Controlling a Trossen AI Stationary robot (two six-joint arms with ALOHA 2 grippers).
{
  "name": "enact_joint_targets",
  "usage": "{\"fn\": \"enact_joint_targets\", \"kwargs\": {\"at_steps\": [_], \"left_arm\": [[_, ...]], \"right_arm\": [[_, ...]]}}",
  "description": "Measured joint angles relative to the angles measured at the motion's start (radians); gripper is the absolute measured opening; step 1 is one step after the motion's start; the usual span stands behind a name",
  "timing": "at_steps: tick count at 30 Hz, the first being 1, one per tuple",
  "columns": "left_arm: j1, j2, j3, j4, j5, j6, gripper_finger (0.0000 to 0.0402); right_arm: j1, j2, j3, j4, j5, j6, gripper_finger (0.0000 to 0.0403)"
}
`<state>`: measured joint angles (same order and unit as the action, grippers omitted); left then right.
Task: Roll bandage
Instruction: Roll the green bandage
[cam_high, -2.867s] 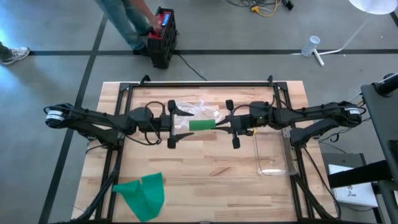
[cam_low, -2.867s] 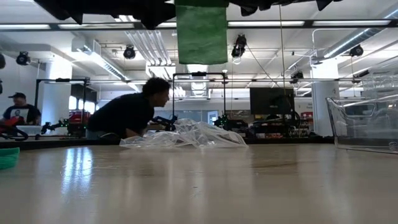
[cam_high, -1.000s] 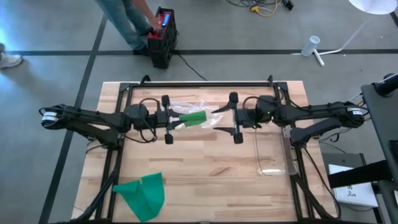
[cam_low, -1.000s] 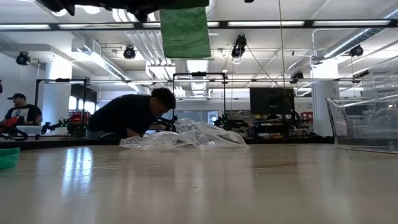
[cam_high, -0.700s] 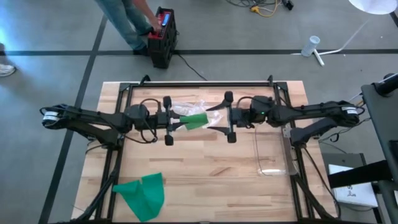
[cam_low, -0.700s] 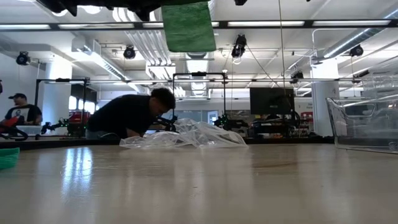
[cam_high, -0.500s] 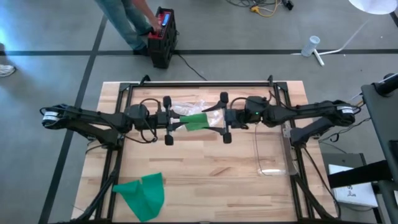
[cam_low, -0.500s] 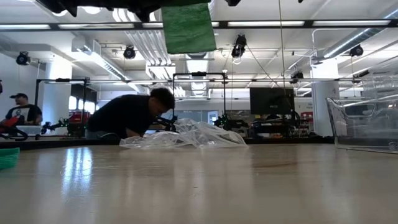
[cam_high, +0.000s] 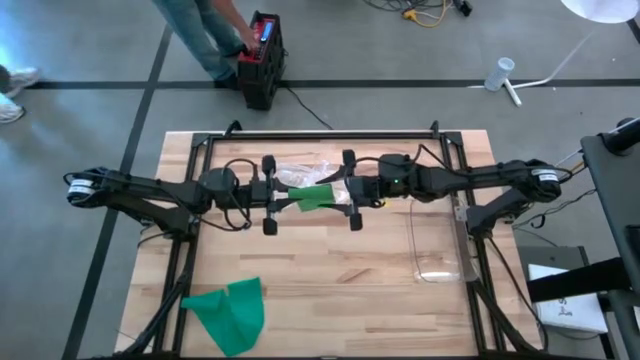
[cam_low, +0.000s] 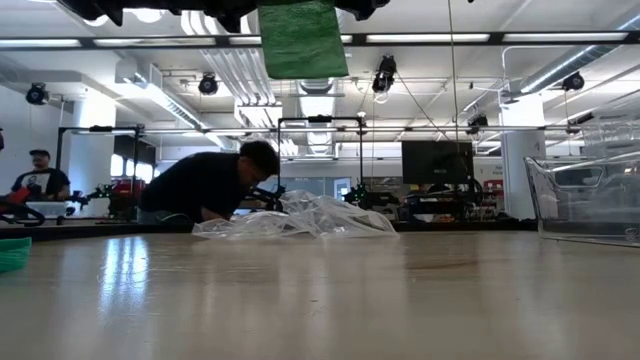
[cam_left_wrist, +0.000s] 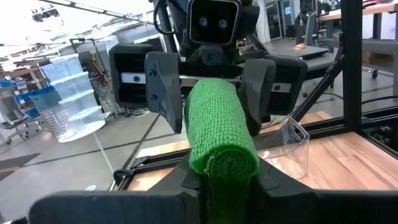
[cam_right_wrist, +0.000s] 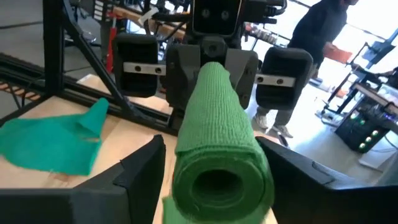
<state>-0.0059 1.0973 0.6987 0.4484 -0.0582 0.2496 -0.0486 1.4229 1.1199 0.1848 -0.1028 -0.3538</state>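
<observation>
My left pincer (cam_left_wrist: 221, 177) clamps the green bandage roll (cam_high: 314, 196); my right pincer (cam_right_wrist: 211, 171) gapes around its free end. Closing off-centre could crush or unwind it.

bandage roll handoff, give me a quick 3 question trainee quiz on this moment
1. True or false: the green bandage roll is held above the table, between both arms.
2. Which gripper is shut on the roll? A) left gripper B) right gripper
3. What lies on the table directly behind the roll?

Key: 1 true; 2 A, the right gripper's jaws stand open around the roll's far end; 3 a crumpled clear plastic bag.
</observation>
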Motion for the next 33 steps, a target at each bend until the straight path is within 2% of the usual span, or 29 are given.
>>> {"fn": "enact_joint_targets", "kwargs": {"at_steps": [7, 18, 30, 33], "left_arm": [[0.0, 0.0, 0.0, 0.006, 0.0, 0.0, 0.0041], [0.0, 0.0, 0.0, 0.011, 0.0, 0.003, 0.0051], [0.0, 0.018, -0.002, -0.052, -0.001, -0.03, 0.0149], [0.0, 0.035, -0.002, -0.04, -0.003, -0.054, 0.0168]], "right_arm": [[0.0, 0.0, 0.021, -0.017, 0.001, 0.015, 0.018], [0.0, -0.005, 0.022, -0.023, 0.002, 0.018, 0.0036], [0.0, -0.009, 0.055, 0.021, -0.014, 0.092, 0.0038], [0.0, -0.007, 0.058, 0.02, -0.05, 0.096, 0.0035]]}}
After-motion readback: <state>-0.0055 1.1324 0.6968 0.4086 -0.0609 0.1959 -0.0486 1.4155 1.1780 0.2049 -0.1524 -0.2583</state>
